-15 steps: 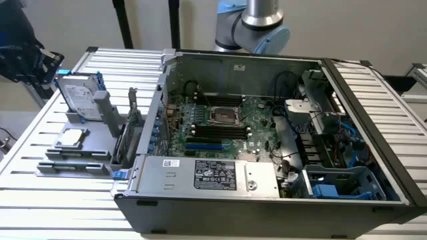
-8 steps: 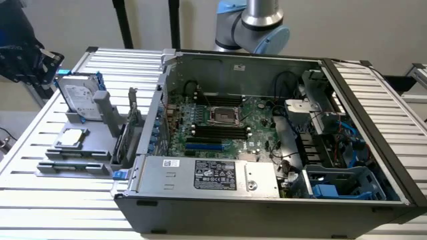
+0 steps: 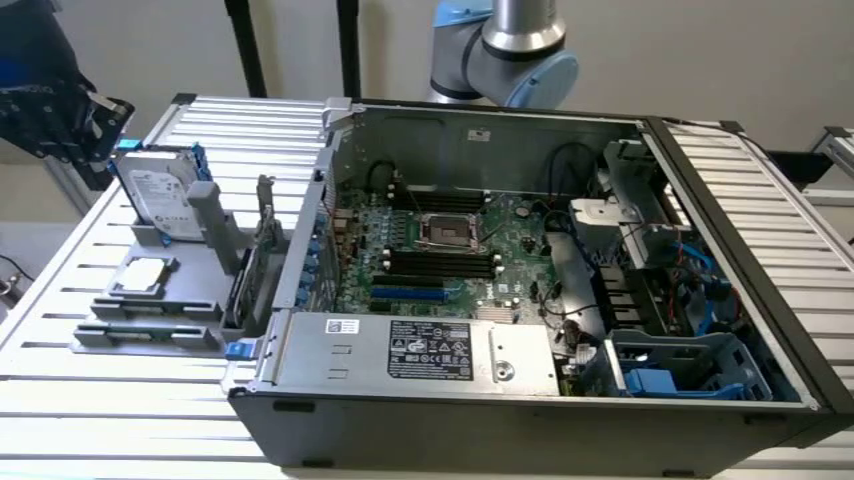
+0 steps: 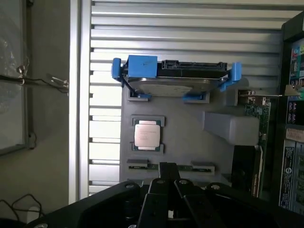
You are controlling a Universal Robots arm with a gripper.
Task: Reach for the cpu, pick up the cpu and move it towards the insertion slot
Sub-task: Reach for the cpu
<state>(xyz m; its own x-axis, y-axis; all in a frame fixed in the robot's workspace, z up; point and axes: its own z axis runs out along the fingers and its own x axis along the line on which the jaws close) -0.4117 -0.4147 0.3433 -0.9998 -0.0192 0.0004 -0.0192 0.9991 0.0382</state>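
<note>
A slatted aluminium table (image 3: 120,400) carries everything here, its pale silver ribs running across from the exterior view's left to its right. Two things stand directly on it. An open dark computer case (image 3: 534,430) lies on its side, taking up the middle and the exterior view's right of the tabletop. Just beside it, toward the exterior view's left, sits a flat grey parts fixture (image 3: 187,300), its edge close against the case wall. Bare slats show in front of both.
</note>
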